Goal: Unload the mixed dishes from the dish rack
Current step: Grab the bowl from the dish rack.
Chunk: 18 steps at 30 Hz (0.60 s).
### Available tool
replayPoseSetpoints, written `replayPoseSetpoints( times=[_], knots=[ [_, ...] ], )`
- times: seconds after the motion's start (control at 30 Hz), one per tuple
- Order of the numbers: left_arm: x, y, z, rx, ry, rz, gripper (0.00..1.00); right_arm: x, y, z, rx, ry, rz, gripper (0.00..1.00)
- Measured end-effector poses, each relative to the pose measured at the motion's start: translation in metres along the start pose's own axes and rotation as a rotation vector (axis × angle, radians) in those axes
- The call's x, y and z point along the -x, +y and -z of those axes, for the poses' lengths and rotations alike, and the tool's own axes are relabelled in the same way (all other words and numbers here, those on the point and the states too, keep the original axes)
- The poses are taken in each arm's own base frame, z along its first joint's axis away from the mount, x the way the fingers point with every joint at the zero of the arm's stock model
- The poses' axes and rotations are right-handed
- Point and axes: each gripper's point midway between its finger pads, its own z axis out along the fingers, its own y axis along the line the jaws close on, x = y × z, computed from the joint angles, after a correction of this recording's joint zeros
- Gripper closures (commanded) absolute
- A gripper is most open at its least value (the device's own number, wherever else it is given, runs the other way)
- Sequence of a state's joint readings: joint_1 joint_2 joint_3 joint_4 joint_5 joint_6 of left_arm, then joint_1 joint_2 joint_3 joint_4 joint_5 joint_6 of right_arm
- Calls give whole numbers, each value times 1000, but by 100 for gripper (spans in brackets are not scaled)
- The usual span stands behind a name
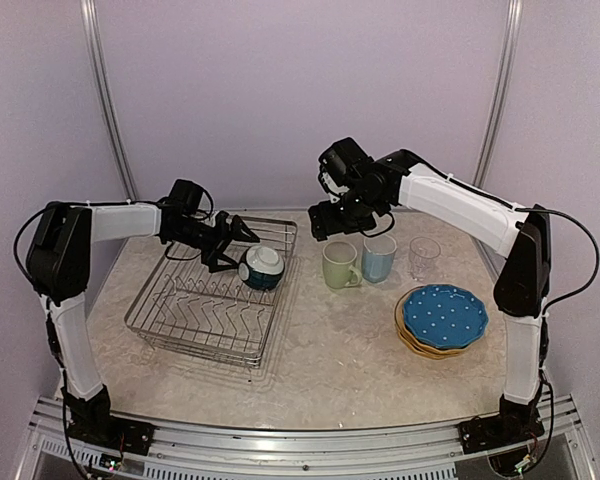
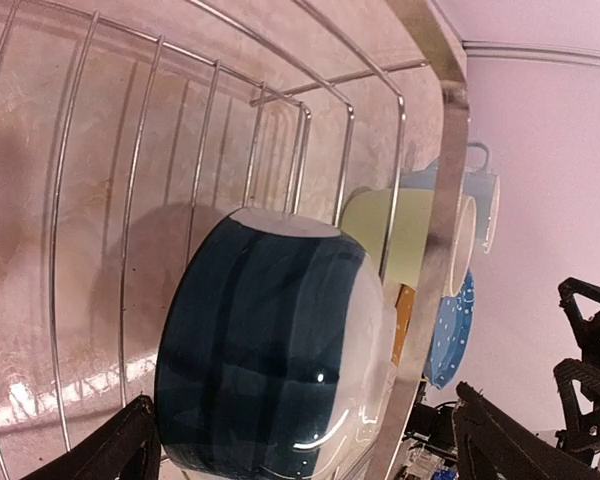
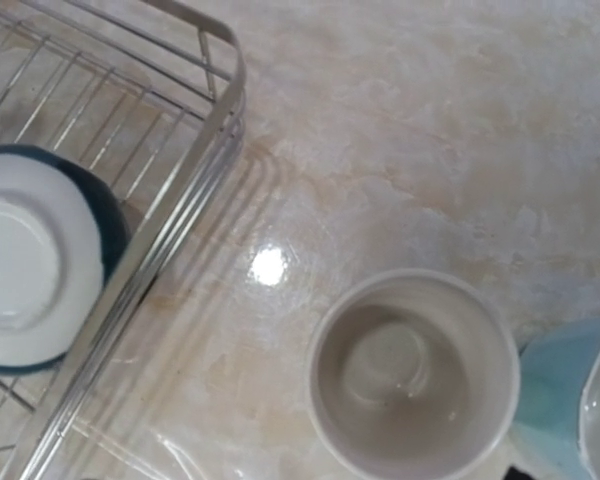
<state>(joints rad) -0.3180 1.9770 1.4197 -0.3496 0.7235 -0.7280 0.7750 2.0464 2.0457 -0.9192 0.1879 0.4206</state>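
We see the left gripper (image 1: 238, 248) inside the dish rack (image 1: 195, 310) at the left centre of the overhead view. Its jaws are spread wide on either side of the dark-teal bowl (image 1: 261, 267), which sits tilted against the rack's right edge. Right of the rack, on the bench (image 1: 330, 350), stand the light green mug (image 1: 340, 265), the light blue mug (image 1: 378, 258) and the clear glass (image 1: 424, 258). The plates (image 1: 442, 318) are stacked at lower right. The right gripper (image 1: 325, 222) hangs above the mugs; it is open.
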Motion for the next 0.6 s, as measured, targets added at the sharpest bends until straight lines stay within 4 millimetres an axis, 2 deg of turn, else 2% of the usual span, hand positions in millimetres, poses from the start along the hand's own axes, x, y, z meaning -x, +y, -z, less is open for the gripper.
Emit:
replayPoseSetpoints(
  times=[0.27,0.5,0.6],
  knots=[
    [-5,-35,8,-86,-1,-75,4,1,1,0,2,-5,-1,15],
    [-14,-46,5,-124,31,-93,4,1,3,0,5,-5,-2,15],
    [-17,-50,3,-139,44,-101,8,0,3,0,5,-5,-3,15]
  ],
)
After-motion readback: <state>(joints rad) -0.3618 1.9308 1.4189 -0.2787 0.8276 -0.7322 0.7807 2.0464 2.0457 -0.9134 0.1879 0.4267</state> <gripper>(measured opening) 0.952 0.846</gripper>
